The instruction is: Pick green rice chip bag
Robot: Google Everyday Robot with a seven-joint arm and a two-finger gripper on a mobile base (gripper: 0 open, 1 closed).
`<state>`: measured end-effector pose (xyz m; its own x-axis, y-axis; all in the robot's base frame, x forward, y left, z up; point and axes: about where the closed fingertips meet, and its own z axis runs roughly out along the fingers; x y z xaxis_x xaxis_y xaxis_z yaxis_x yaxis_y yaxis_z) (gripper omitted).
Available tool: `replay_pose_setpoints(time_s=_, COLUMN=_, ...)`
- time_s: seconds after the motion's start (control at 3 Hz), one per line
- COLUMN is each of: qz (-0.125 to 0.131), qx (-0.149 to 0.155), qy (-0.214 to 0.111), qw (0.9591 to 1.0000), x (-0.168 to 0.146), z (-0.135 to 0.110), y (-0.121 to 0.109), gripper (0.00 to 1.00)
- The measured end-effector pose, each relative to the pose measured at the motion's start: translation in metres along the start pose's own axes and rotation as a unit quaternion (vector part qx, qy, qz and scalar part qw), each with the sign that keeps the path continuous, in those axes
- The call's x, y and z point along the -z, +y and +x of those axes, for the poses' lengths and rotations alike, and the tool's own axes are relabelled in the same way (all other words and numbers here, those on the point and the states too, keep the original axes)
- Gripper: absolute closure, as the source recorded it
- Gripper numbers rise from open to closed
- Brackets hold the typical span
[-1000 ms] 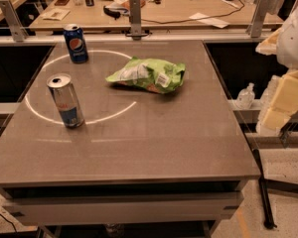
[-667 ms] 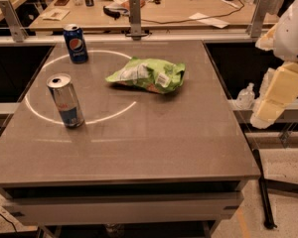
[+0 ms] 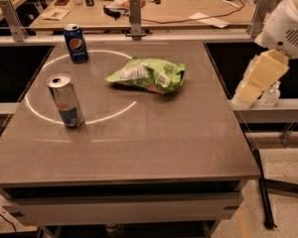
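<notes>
Camera view shows the crinkled light-green foil rice chip bag lying flat on the grey-brown square tabletop, toward 12 o'clock from its centre. The cream-coloured gripper hangs beyond the table's edge at 3 o'clock, well apart from the bag; whether it is open or closed I cannot tell. A sound approach would likely travel toward 9 o'clock, descend over the bag's puffed middle, and keep away from the silver drink can at 9 o'clock and the blue drink can at 11.
</notes>
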<state>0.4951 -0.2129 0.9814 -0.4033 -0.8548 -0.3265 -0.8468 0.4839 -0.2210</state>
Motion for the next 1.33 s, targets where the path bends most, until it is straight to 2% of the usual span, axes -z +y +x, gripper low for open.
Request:
replay_pose_setpoints(time_s=0.33, qz=-0.002, qx=-0.011, qy=-0.060, qw=0.9981, x=-0.008, z=-0.015, y=-0.017, gripper=0.00)
replay_pose_setpoints(time_s=0.67, qz=-0.024, qx=0.005, qy=-0.085, qw=0.9960, x=-0.046, z=-0.048, y=-0.029, gripper=0.00)
replay_pose_setpoints(time_s=1.33, qz=-0.025, qx=-0.006, qy=-0.089, qw=0.9957, x=-0.048, z=-0.050, y=-0.027, gripper=0.00)
